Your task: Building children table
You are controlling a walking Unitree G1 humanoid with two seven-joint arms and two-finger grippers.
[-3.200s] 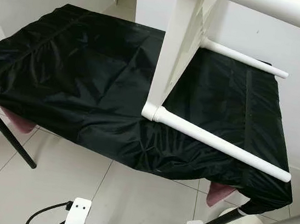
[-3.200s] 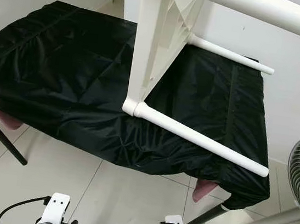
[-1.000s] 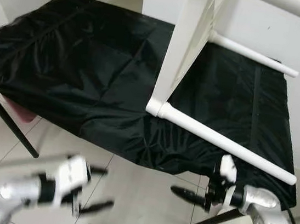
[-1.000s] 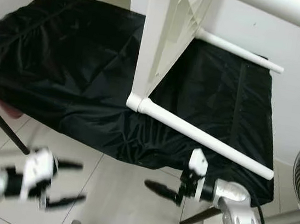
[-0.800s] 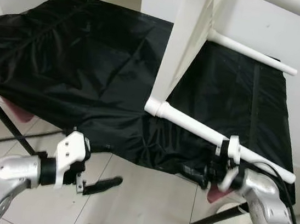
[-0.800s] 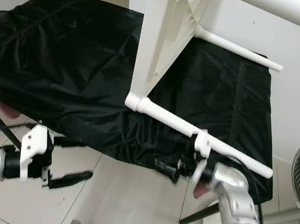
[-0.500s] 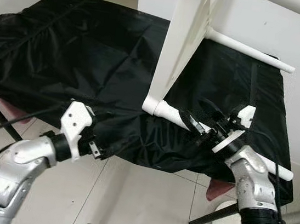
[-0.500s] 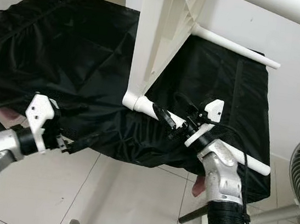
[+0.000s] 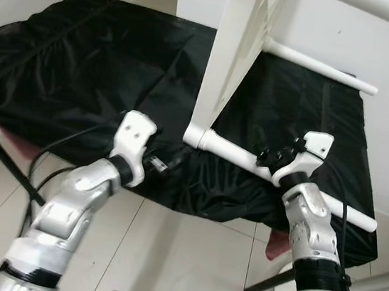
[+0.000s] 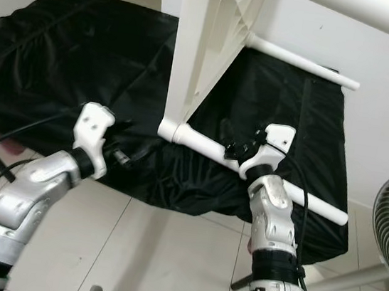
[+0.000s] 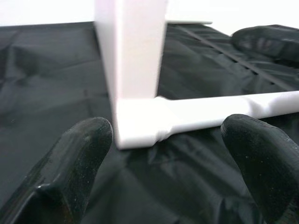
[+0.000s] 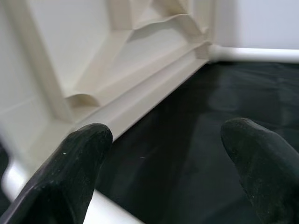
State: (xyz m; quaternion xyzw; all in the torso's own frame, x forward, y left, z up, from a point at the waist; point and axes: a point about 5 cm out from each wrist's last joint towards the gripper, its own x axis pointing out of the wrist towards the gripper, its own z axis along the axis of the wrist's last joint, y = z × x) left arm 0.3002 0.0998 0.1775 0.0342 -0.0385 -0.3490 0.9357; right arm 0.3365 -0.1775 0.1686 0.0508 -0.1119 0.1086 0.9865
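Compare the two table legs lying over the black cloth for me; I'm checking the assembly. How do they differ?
The near leg runs from the tabletop's front corner, by the cloth's front edge; the far leg juts out near the wall, at the cloth's back. The right hand is at the near leg, and the left hand points at its socket; no hand is near the far leg. Both are white round tubes pointing toward the robot's right.
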